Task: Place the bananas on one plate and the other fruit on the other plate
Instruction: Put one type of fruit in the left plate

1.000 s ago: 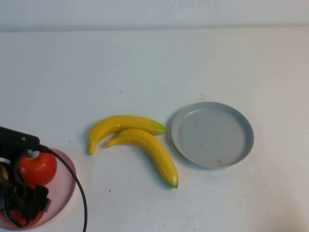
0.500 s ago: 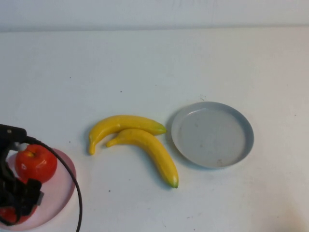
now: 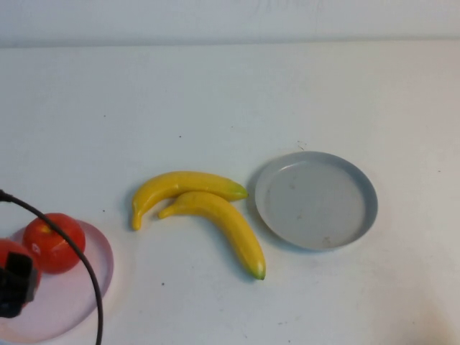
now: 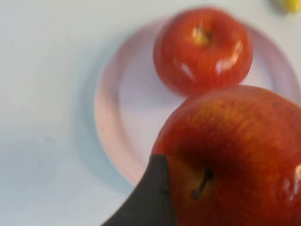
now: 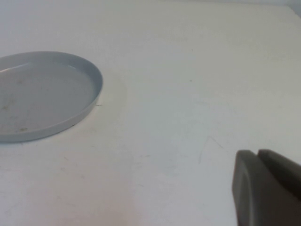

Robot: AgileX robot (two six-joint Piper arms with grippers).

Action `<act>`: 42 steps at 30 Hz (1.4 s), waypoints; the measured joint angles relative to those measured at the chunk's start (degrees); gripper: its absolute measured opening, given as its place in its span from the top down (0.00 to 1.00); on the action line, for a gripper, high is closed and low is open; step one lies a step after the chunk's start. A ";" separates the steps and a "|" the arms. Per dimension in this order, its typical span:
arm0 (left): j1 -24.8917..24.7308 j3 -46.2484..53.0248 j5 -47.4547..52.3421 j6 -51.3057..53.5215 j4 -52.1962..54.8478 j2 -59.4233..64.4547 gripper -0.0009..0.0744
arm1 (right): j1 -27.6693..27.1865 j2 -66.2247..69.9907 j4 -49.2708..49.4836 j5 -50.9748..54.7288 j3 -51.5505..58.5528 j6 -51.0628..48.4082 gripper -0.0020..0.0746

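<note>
left pincer (image 3: pixel 16 284): sitting at the near left edge of the bench (image 3: pixel 230 100), over the pink plate; jaws spread wide and holding the near apple, one dark finger (image 4: pixel 148 197) showing against the near apple in the wrist view

near apple (image 4: pixel 235 155): held up in that pincer, above the pink plate, stem dimple facing up

pink plate (image 3: pixel 100 266): sitting at the near left, partly cut off by the frame edge, carrying only the second apple

second apple (image 3: pixel 54 242): resting on the far side of the pink plate

right pincer (image 5: pixel 268 188): hanging low over bare bench out to the right of the grey plate, fingers clenched together, gripping nothing

bananas (image 3: pixel 215 215): lying mid-bench between the two plates, touching each other; the nearer one is pointing its green tip toward the camera, the farther one (image 3: pixel 183 187) is curving across behind it

grey plate (image 3: pixel 363 215): sitting right of the bananas, just beside the farther banana's tip, nothing lying on it, a few scuffs showing
</note>
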 joint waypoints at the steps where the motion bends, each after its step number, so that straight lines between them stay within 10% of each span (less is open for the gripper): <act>1: 0.00 0.83 0.02 0.00 0.00 0.98 0.10 | 0.00 0.00 0.00 0.00 0.00 0.00 1.00; 42: 0.12 6.33 -12.19 -9.65 12.90 21.35 0.10 | 0.00 0.00 0.04 0.00 0.00 0.00 1.00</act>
